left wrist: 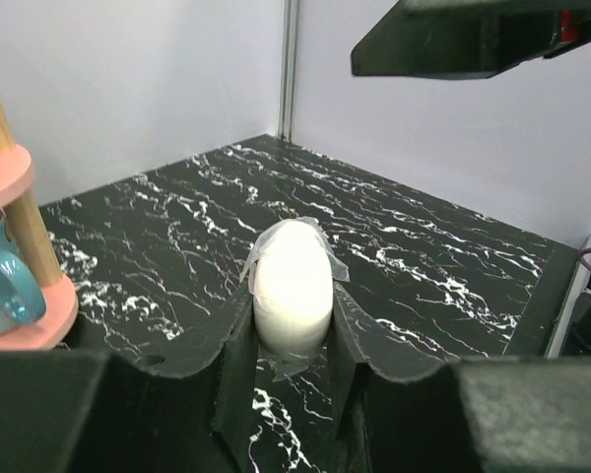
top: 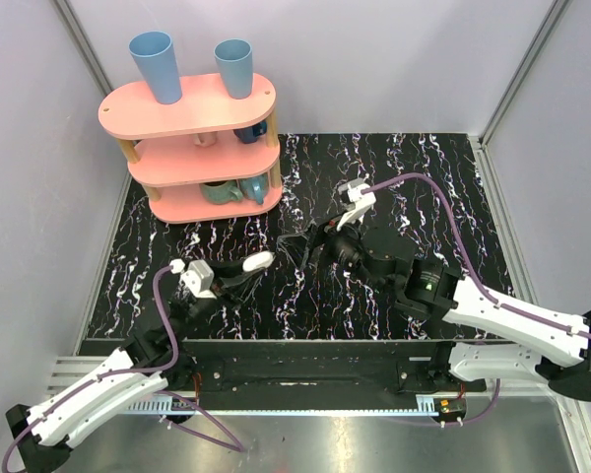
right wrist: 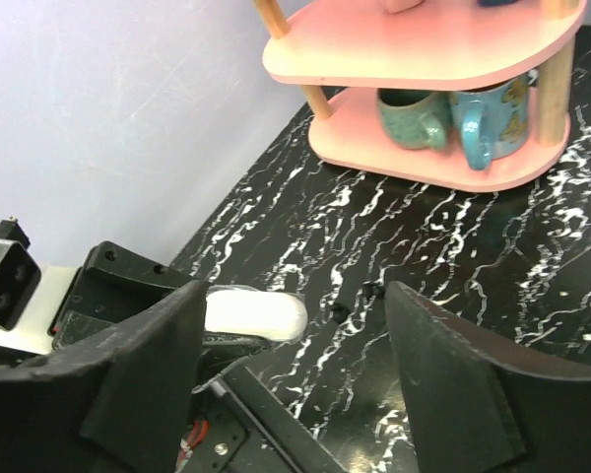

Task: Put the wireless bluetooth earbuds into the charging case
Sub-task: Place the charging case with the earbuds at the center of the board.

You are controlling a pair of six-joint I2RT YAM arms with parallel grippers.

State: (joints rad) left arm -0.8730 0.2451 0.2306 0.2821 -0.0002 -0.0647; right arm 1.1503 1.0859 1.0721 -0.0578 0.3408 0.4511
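1. Your left gripper [left wrist: 292, 330] clamps the charging case [left wrist: 292, 276] between its dark fingers. The white pebble juts forward, low over the black marbled tabletop [top: 424, 177]; whether it touches the surface, you cannot tell.
2. Your right gripper [right wrist: 295, 370] hangs near the table's middle, its jaws spread wide and holding nothing, close to the case.
3. The case looks closed, with a clear film clinging around it.
4. At far left, a pink three-tier shelf [top: 192, 148] carries two blue cups [top: 156, 67] on top and mugs [right wrist: 448, 118] on the lower tiers.
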